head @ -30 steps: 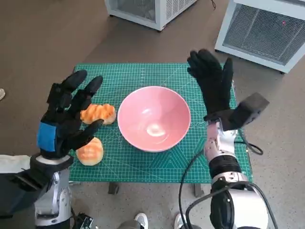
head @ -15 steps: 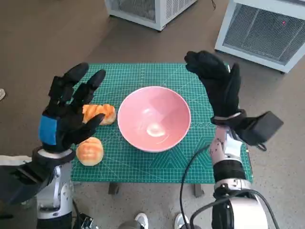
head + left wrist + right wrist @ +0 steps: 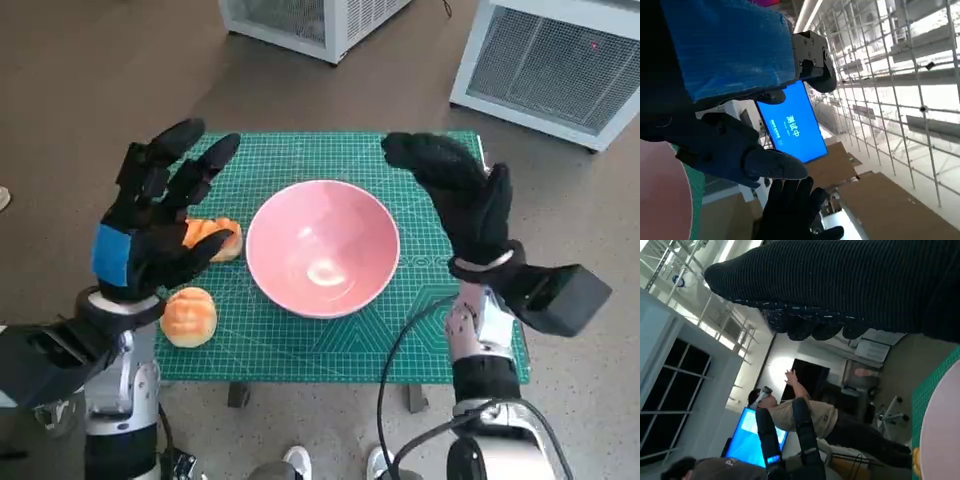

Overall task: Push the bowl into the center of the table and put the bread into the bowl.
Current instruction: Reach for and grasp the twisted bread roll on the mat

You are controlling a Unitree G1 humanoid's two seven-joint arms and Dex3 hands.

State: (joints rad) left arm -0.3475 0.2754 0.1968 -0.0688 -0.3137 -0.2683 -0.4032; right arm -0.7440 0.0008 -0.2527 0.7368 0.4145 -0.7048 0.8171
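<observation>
Left robot hand [image 3: 150,235] hovers with fingers spread and holds nothing, above the two bread rolls: one bread [image 3: 212,238] partly under its fingers, another [image 3: 188,316] nearer the counter [image 3: 300,345] edge. Right robot hand [image 3: 462,205], also splayed and empty, flanks the pink bowl [image 3: 322,247], which sits between both hands, seemingly about centred, so grasping bread looks next

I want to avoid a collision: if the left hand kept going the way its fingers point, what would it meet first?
Probably nothing: the left hand is raised, fingers pointing up and away over the green mat, left of the pink bowl. Its height is hard to judge.
</observation>
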